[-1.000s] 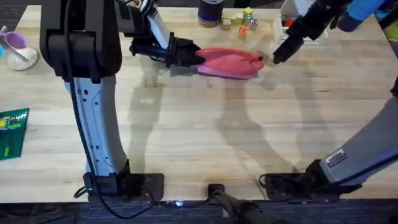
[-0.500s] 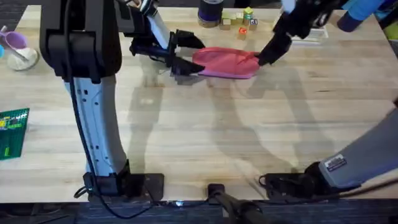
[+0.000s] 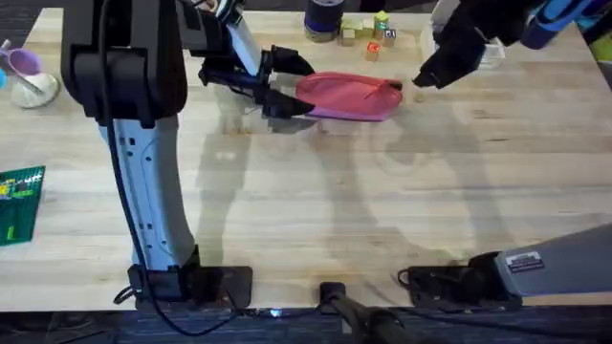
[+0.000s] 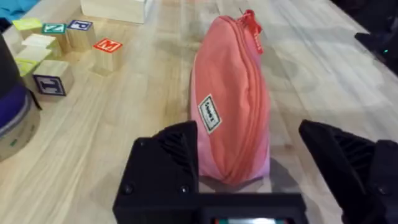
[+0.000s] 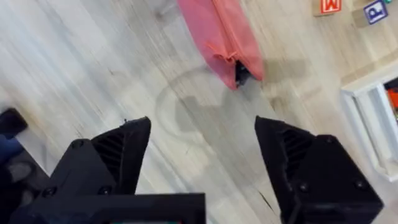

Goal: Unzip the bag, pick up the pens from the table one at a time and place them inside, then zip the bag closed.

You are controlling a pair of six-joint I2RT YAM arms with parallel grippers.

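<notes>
The pink bag (image 3: 349, 96) lies on the table (image 3: 316, 191) at the back middle, its zipper running closed along the top (image 4: 255, 93). My left gripper (image 3: 292, 84) is open, with its fingers (image 4: 168, 162) on either side of the bag's left end (image 4: 233, 106). My right gripper (image 3: 426, 78) is open and hangs a little to the right of the bag's other end, not touching it. In the right wrist view the pink zipper pull (image 5: 241, 73) sits at that end of the bag (image 5: 217, 31), beyond my right gripper (image 5: 205, 155). The pens are out of view.
Letter blocks (image 3: 368, 33) and a dark jar (image 3: 325, 17) stand just behind the bag. A white box (image 3: 469, 43) is at the back right. A bowl with a purple cup (image 3: 29, 76) and a green board (image 3: 19, 201) lie at the left.
My left gripper opened at the bag's left end. My right gripper moved in to the bag's right end, then drew back up and to the right. The bag shifted slightly left.
</notes>
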